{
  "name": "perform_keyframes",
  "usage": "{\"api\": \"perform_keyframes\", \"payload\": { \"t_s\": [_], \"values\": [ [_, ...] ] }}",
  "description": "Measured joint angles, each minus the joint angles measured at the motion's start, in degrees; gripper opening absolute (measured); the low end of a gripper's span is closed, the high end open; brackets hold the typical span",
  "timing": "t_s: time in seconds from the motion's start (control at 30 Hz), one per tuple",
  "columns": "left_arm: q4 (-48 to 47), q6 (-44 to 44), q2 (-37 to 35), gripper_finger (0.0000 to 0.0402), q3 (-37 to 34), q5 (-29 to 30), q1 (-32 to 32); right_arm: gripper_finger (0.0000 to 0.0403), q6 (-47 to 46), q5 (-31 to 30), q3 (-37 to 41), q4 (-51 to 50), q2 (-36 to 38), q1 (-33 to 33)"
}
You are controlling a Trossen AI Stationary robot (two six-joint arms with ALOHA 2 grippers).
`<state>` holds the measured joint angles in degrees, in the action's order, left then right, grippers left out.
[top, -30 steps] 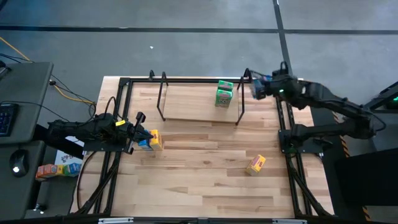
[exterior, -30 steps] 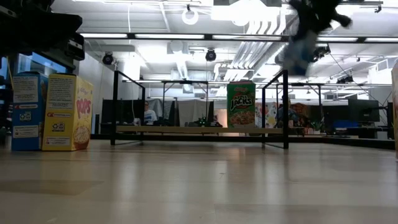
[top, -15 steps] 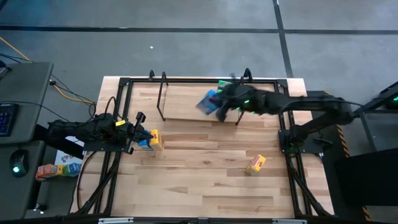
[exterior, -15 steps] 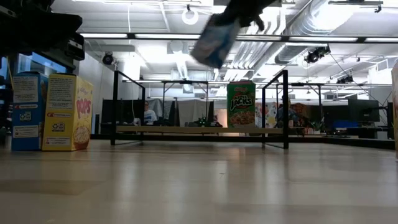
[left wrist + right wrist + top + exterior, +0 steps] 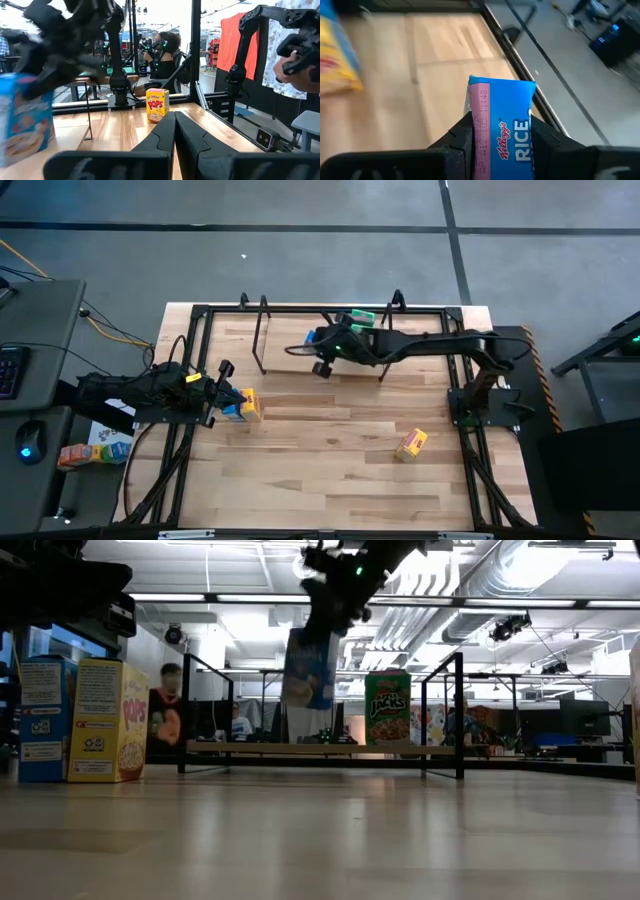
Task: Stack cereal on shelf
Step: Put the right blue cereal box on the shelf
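My right gripper (image 5: 338,588) reaches over the shelf (image 5: 285,366) from the table's right side, shut on a blue cereal box (image 5: 307,668). That box hangs above the shelf's wooden board (image 5: 300,748), left of a green box (image 5: 388,708) standing on the board. My left gripper (image 5: 175,131) is shut at the table's left side, next to a blue box (image 5: 40,720) and a yellow box (image 5: 108,720) standing on the table; whether it touches them I cannot tell. Another yellow box (image 5: 411,444) sits on the table near the right side. My right gripper pinches the blue box between its two fingers (image 5: 462,136), one on each broad face, near the box's upper end (image 5: 502,100). The fingers come from above, slanting well off straight down. The box hangs below them, lifted clear of the board and nearly upright.
Thin black rod uprights (image 5: 459,715) stand at the shelf's ends. A larger black frame (image 5: 200,315) edges the table. More boxes lie off the table to the left (image 5: 85,452). A person (image 5: 170,710) stands in the room beyond the table.
My right arm has swung from the table's far right corner toward the left, over the shelf, carrying the blue box. The box has then come down toward the board and turned from tilted to nearly upright.
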<state>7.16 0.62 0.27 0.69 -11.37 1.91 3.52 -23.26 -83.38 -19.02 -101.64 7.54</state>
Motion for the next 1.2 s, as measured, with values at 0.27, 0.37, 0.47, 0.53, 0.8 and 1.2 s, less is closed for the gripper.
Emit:
{"api": "perform_keyframes", "payload": {
  "t_s": [0.27, 0.37, 0.47, 0.53, 0.8, 1.2],
  "values": [
    [-0.04, 0.00, -0.01, 0.0000, 0.00, 0.00, 0.02, 0.0096, 2.99, 0.76, -3.59, -1.54, -5.57, 4.33],
    [-0.02, 0.00, -0.01, 0.0000, 0.01, 0.00, 0.00, 0.0097, 5.84, 5.12, -3.60, -1.25, -5.65, 6.61],
    [-0.02, 0.00, -0.02, 0.0000, 0.00, 0.00, 0.00, 0.0097, 9.98, 9.98, -3.60, -1.62, -5.73, 9.14],
    [-0.02, 0.00, -0.01, 0.0000, 0.00, 0.00, 0.00, 0.0097, 12.26, 13.04, -3.99, -2.17, -5.73, 10.85],
    [-0.02, 0.00, -0.01, 0.0000, 0.00, 0.00, 0.02, 0.0097, 15.15, 25.50, -4.00, -4.03, -5.73, 16.20],
    [-0.02, 0.00, -0.02, 0.0000, 0.00, 0.00, 0.02, 0.0097, 19.06, 24.53, -3.89, -2.94, -6.94, 16.87]
  ]
}}
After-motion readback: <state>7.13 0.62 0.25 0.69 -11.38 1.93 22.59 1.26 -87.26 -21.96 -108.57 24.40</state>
